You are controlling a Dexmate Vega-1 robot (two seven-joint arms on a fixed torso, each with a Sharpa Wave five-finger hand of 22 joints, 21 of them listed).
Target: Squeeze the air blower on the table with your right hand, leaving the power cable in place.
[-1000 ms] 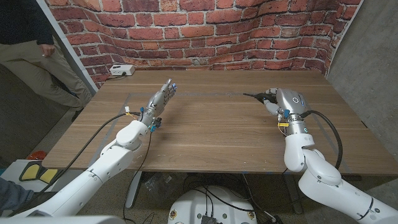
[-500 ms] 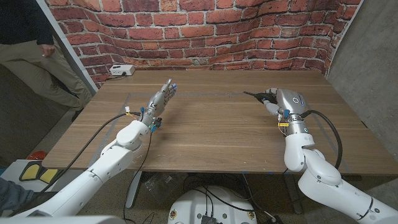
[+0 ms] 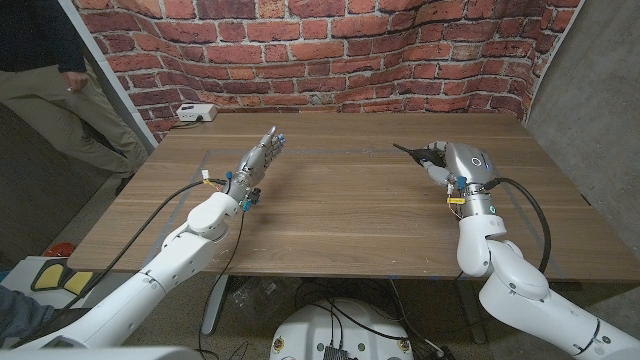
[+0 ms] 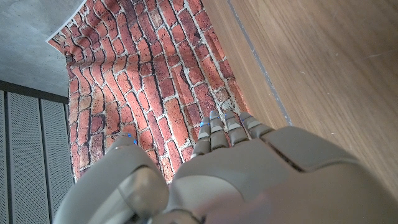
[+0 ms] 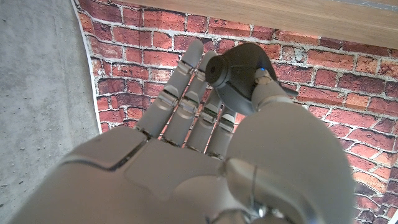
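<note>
Above the wooden table (image 3: 340, 200), well left of the black rubber air blower (image 3: 418, 155), the left hand (image 3: 258, 160) stands released with bare wood around it, while the right wrist view shows the right hand (image 5: 205, 118) grasping the blower's bulb.

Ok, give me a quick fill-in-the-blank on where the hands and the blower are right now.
1. The air blower is held in the robot's ____ hand.
2. The left hand, fingers spread, holds ____.
3. The wall behind the table is made of ____.
4. The white box sits at the table's far ____ corner.

Missing words: right; nothing; brick; left
</note>
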